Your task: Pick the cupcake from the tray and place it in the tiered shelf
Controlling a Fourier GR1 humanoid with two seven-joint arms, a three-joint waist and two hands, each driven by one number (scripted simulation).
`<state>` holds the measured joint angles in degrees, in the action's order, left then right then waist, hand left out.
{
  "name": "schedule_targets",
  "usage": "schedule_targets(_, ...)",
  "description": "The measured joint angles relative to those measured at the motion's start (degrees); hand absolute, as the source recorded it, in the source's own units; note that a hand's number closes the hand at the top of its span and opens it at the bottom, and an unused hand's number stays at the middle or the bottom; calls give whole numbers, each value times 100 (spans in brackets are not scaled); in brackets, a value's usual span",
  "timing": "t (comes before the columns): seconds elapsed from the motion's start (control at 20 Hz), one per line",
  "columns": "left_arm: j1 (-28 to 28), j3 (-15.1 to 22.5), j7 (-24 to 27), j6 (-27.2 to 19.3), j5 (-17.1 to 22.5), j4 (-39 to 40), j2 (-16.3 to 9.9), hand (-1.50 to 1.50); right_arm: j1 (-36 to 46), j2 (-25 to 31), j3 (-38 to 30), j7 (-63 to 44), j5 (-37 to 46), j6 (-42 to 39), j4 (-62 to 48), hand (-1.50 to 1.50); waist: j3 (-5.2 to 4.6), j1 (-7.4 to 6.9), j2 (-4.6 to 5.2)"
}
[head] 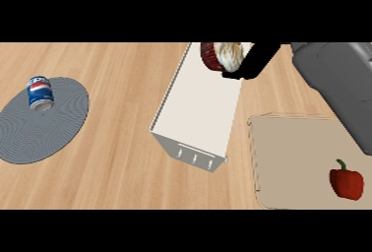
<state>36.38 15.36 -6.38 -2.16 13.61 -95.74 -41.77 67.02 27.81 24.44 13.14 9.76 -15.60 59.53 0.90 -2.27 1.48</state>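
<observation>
The cupcake (220, 54), with a red wrapper and pale cream top, is tipped on its side over the far end of the white tiered shelf (200, 101). My right hand (253, 61) is curled against the cupcake's right side and holds it, with the grey forearm (341, 83) coming in from the upper right. Part of the cupcake is cut off by the view's top edge. The beige tray (298, 147) lies at the lower right, apart from the hand. My left hand does not show.
A red bell pepper (347, 181) lies on the tray's right part. At the left, a blue soda can (40, 92) lies on a round grey mat (44, 128). Bare wooden counter lies between the mat and the shelf.
</observation>
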Motion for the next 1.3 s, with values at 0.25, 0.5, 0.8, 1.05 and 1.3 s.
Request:
schedule_targets(0.25,-44,38,-41,-40,-2,-7,-5,0,165,-463,300,-88,181,-54,-335,150,6,-19,10)
schedule_targets(0.5,-10,39,-65,-67,13,-5,9,0,31,-1030,-32,-362,-613,-648,-860,-150,12,20,-32)
schedule_targets(0.8,37,38,-93,-111,17,-12,43,0,-55,-1585,-657,-691,-1613,-1165,-1497,-150,35,76,-43)
schedule_targets(1.05,119,21,-121,-171,10,-23,85,0,27,-1877,-1244,-876,-2204,-1025,-1878,-150,54,164,-41)
schedule_targets(1.3,220,-8,-130,-228,2,-61,120,0,211,-1840,-1913,-944,-2632,-503,-2188,-150,48,239,-47)
